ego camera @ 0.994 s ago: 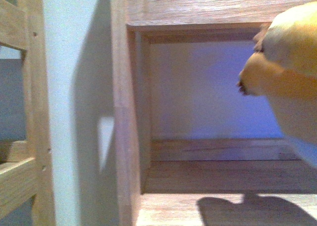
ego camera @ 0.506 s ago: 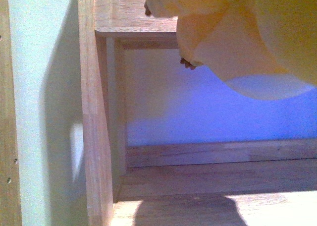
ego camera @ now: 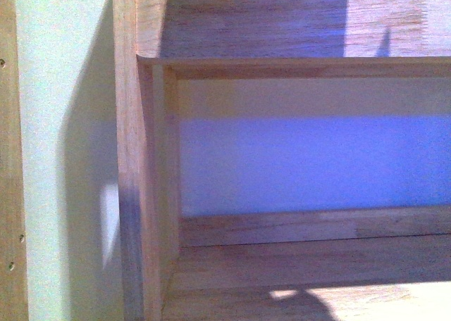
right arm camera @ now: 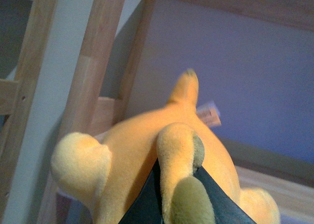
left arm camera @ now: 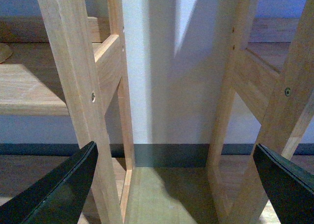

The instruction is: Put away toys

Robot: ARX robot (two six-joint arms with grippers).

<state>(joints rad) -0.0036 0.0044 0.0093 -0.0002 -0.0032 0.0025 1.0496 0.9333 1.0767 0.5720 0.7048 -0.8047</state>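
My right hand (right arm camera: 179, 197) is clamped on a limb of the yellow-orange plush toy (right arm camera: 142, 145), held in the air by a wooden shelf (ego camera: 303, 265). My left hand (left arm camera: 174, 149) gapes wide, empty, over the wood floor (left arm camera: 162, 194) between two uprights (left arm camera: 78, 71). A blue wall (ego camera: 310, 166) lies behind.

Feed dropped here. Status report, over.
Left claw open, empty. Right claw shut on plush toy. Wooden shelf ahead, nothing seen blocking.
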